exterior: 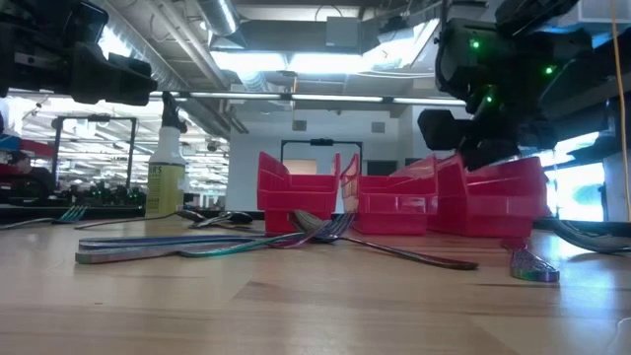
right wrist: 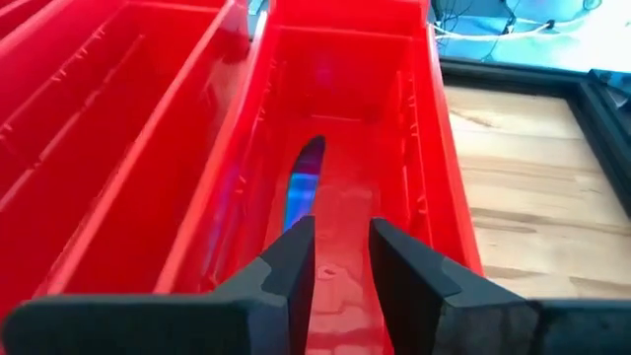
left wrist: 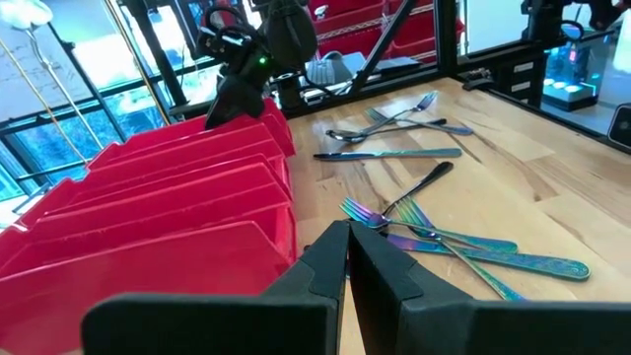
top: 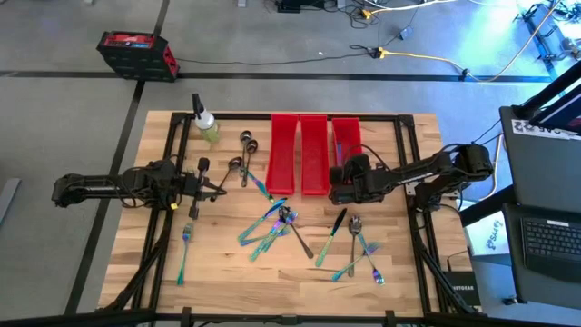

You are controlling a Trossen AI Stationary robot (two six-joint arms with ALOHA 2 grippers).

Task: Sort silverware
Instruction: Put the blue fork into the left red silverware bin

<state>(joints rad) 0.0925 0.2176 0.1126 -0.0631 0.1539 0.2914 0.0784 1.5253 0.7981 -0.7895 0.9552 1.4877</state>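
Observation:
Three long red bins [top: 313, 153] stand side by side at the table's far middle. An iridescent piece of silverware [right wrist: 305, 183] lies on the floor of the rightmost bin [right wrist: 414, 187]. My right gripper [right wrist: 341, 258] hangs open above that bin's near end [top: 340, 178], nothing between its fingers. Iridescent forks, spoons and knives lie loose on the wood in a middle heap [top: 272, 225] and a right heap [top: 359, 247]. One fork [top: 185, 251] lies near left. Three dark spoons [top: 243, 154] lie left of the bins. My left gripper [left wrist: 348, 261] waits shut at the table's left [top: 216, 188].
A spray bottle with yellowish liquid [top: 205, 124] stands at the far left of the table. Black frame rails [top: 413, 136] run along the table's edges. Silverware lies between the two arms, in front of the bins.

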